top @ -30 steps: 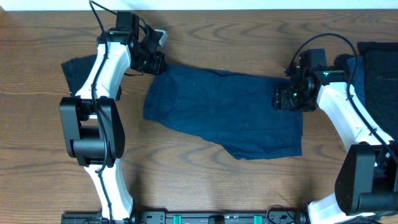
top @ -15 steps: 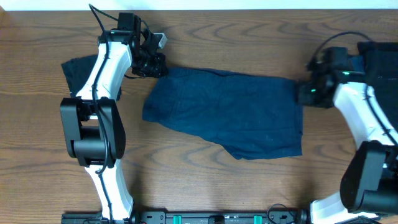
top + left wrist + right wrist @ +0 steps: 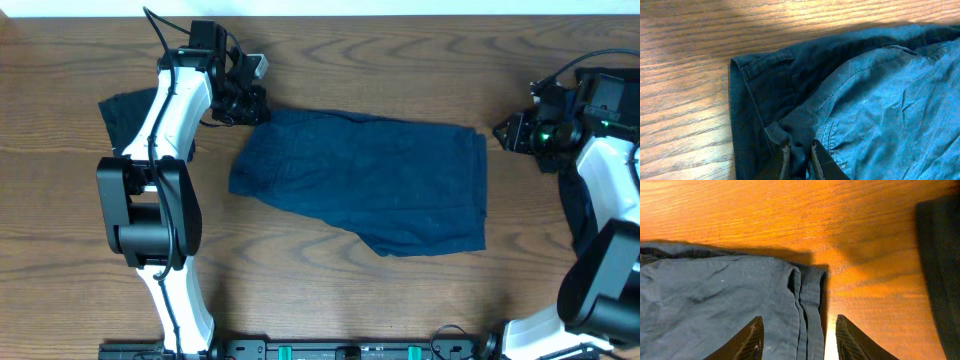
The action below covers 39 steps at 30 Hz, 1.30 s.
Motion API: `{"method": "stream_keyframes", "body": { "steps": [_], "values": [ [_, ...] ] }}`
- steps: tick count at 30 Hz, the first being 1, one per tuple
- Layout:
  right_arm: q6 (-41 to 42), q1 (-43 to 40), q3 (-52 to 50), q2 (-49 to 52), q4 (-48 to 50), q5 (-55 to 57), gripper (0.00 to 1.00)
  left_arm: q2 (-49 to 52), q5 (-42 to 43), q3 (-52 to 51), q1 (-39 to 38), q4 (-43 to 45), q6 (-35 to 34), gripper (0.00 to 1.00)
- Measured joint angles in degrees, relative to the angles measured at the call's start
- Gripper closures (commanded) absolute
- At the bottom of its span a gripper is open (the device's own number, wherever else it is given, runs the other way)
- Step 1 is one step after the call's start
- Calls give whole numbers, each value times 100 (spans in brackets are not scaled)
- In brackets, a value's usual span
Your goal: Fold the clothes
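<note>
Tabletop, one spread garment, two arms

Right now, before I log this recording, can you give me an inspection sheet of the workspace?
Surface: wood-grain table.
Job's things: blue garment spread flat mid-table; dark garment under the left arm; dark clothes at the right edge.
Clutter: nothing seen.
Grippers: left gripper shut on the blue garment's far left corner; right gripper open, by its right hem, holding nothing.
Cables: black cables looped on both arms.
Surroundings: white strip beyond the far edge.
</note>
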Motion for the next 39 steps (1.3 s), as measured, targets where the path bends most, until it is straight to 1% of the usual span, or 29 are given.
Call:
{"method": "stream_keyframes", "body": {
  "steps": [6,11,14,17,20,26,35,37,38,39],
  "values": [
    [-103,44,17,778,732,-195,51,0,0,0,0,-9,0,85],
    [-254,55,17,1346,1303,-922,51,0,0,0,0,-15,-2,85],
    [-295,66,17,1528,1464,-1187,51,0,0,0,0,-17,-2,86],
    [-310,83,17,1587,1484,-1331,52,0,0,0,0,-17,-2,86],
    [-332,122,17,1587,1488,-1405,57,0,0,0,0,-20,-2,86],
    [-485,389,20,1587,1394,-1335,56,0,0,0,0,-33,-2,85],
    [-697,820,20,1587,1464,-407,54,0,0,0,0,-133,-2,85],
    [-719,861,20,1587,1491,-304,67,0,0,0,0,-168,-2,86],
    [-743,870,20,1587,1497,-284,73,0,0,0,0,-177,-2,85],
    [-719,870,20,1587,1504,-260,75,0,2,0,0,-179,-2,85]
  ]
}}
